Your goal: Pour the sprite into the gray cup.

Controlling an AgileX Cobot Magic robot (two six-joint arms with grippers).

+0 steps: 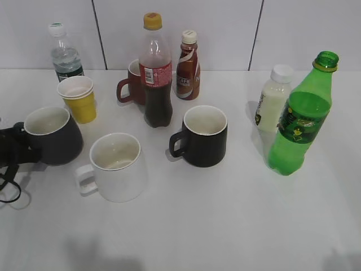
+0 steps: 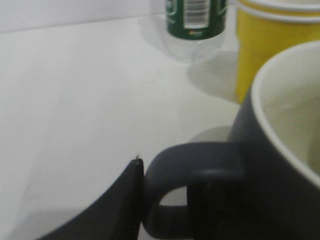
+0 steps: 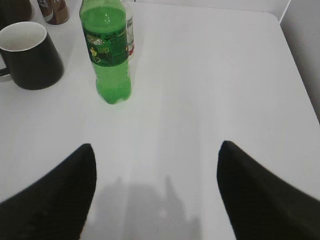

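The sprite (image 1: 299, 127) is a capped green bottle standing upright at the right of the table. It also shows in the right wrist view (image 3: 107, 55). The gray cup (image 1: 56, 141) stands upright at the left, its handle pointing left. My left gripper (image 1: 17, 144) is at that handle. In the left wrist view the gray cup (image 2: 280, 150) fills the right side, and the left gripper (image 2: 165, 200) has one finger against the outside of the handle and a dark finger in the loop. My right gripper (image 3: 156, 165) is open and empty over bare table, short of the sprite.
A black mug (image 1: 204, 138) and a white mug (image 1: 115, 166) stand in the middle. Behind them are a cola bottle (image 1: 156, 73), a red mug (image 1: 132, 84) and a brown bottle (image 1: 188, 65). Yellow cups (image 1: 79, 99) and a water bottle (image 1: 65, 53) stand behind the gray cup. A white bottle (image 1: 273, 101) stands beside the sprite.
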